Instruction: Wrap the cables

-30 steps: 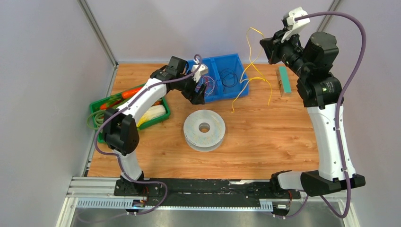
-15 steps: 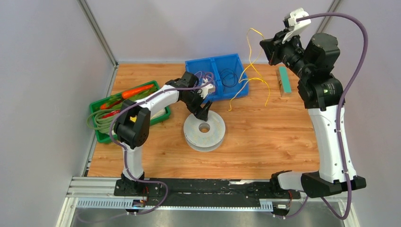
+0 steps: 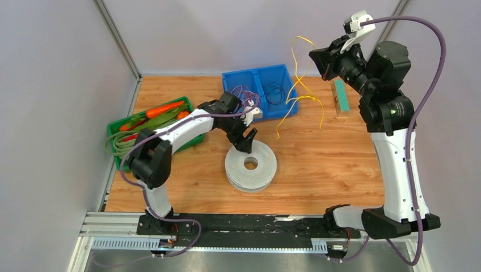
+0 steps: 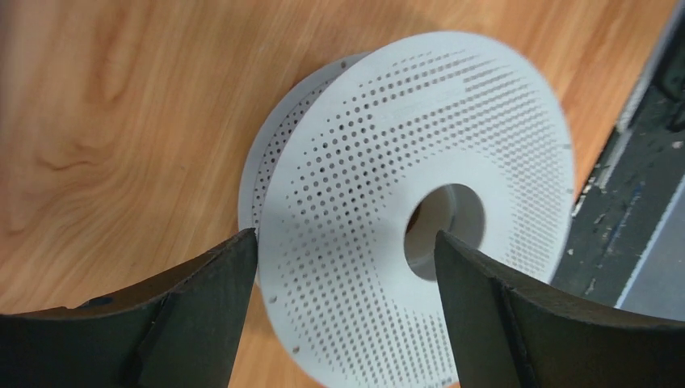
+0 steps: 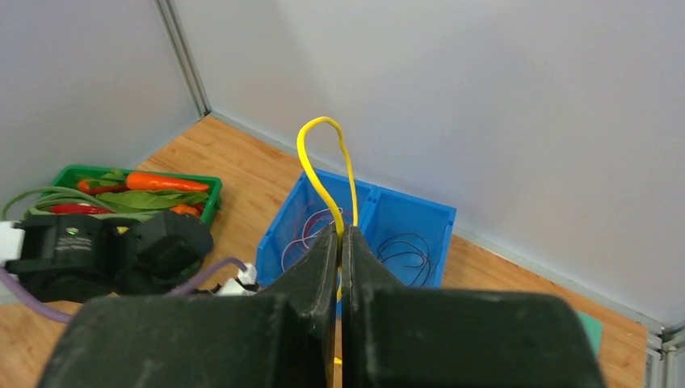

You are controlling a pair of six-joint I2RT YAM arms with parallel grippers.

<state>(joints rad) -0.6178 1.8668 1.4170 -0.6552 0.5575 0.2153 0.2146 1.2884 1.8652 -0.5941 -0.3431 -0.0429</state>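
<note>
- Above the counter's far edge, right of centre: thin bright-yellow cable (image 5: 322,120) hangs from the right gripper (image 5: 340,233), jaws clenched on it just under its top loop. The loose length trails down beside the blue plastic bin (image 3: 283,71).
- Mid-counter: white perforated plastic spool (image 3: 261,170) lies flat, no turns on it. Wrapping not started, by my read.
- Left gripper (image 4: 346,238): jaws spread wide, straddling the spool's rim, gripping nothing; contact unclear.

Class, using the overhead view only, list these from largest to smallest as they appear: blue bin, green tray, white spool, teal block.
1. Blue bin and green tray: about alike, and the left arm covers part of the tray, so I won't rank them.
2. White spool.
3. Teal block, the smallest.
</note>
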